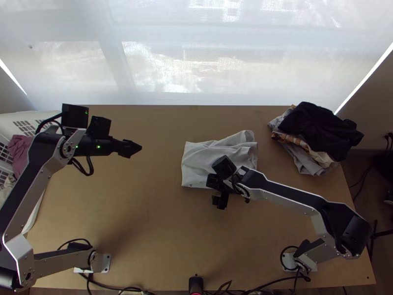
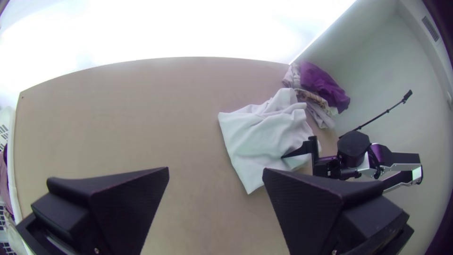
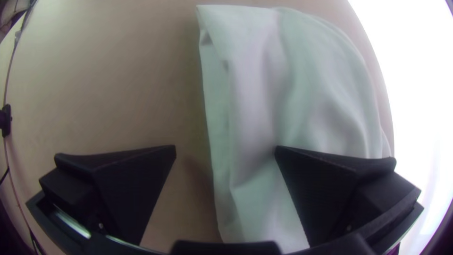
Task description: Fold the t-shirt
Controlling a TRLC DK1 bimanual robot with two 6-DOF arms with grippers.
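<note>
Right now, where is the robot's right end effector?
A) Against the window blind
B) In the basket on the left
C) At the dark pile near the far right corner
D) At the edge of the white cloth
D: the right end effector is open at the edge of the white cloth, one finger over the fabric and the other over the table.
</note>
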